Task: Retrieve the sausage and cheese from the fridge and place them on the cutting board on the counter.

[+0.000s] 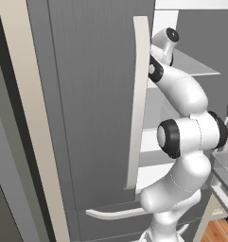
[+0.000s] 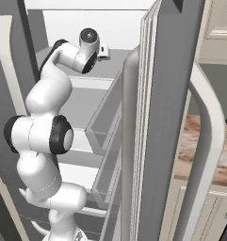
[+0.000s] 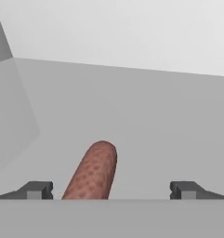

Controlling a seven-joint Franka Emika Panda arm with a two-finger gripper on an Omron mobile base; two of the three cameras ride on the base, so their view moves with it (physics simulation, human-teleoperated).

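Note:
The sausage [image 3: 92,169], a reddish-brown speckled rod, lies on a pale shelf [image 3: 146,121] inside the fridge [image 1: 87,94]. Its near end sits between my fingertips, closer to the left one. My gripper [image 3: 112,190] is open, its fingers [image 3: 36,189] wide apart and touching nothing. In the base views the arm reaches into the upper fridge compartment, wrist [image 2: 89,42] up by the top shelf. The right fridge door [image 2: 171,94] stands swung open. The cheese and the cutting board are out of view. A strip of the counter [image 2: 199,141] shows past the open door.
The left fridge door [image 1: 96,71] is closed, with its long off-white handle [image 1: 139,94] just beside my arm. Door bins [image 2: 105,127] line the inside of the open door. A drawer handle [image 1: 115,213] runs below. Cream cabinets [image 2: 199,212] stand under the counter.

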